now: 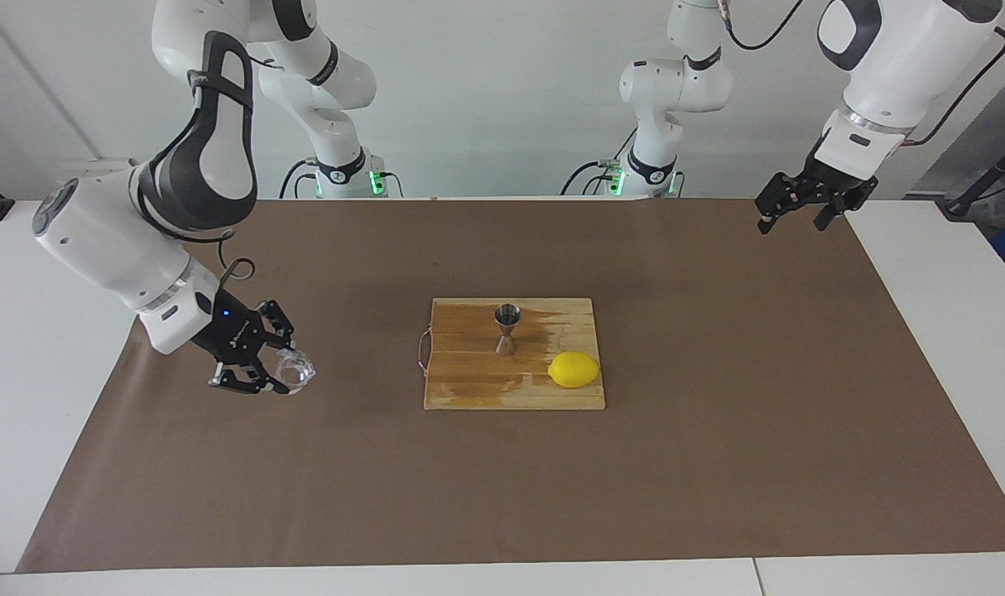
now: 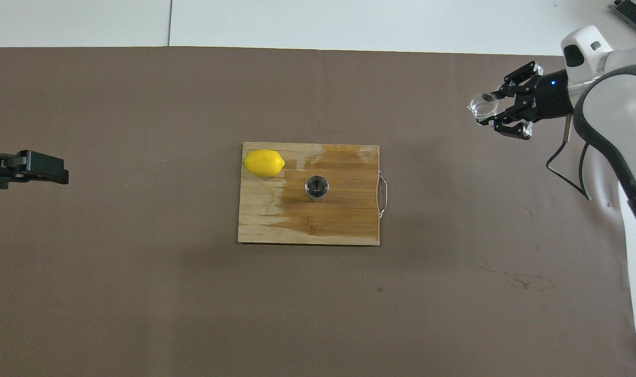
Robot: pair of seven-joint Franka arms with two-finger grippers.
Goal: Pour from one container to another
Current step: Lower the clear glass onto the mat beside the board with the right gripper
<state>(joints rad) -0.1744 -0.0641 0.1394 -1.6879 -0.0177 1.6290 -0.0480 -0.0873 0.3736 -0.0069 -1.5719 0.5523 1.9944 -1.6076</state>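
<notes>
I've got the right gripper (image 1: 281, 371) clamped on the glass cup (image 1: 294, 370), holding it by the rim side so the mouth faces up. It hangs over the brown mat (image 1: 718, 463) toward the right arm's end of the surface, well apart from the cutting board (image 1: 486, 389). The cup looks clear through; I can't tell whether any liquid is in it. The jigger (image 1: 507, 329) stands upright on the board, well off to the side of my gripper, with the lemon (image 1: 574, 369) just beside it. Wet streaks darken the wood around the jigger. My left gripper (image 1: 792, 209) waits, fingers spread wide, over the mat's edge at its own end, clear of the work. I judge the next job is setting the cup down.
</notes>
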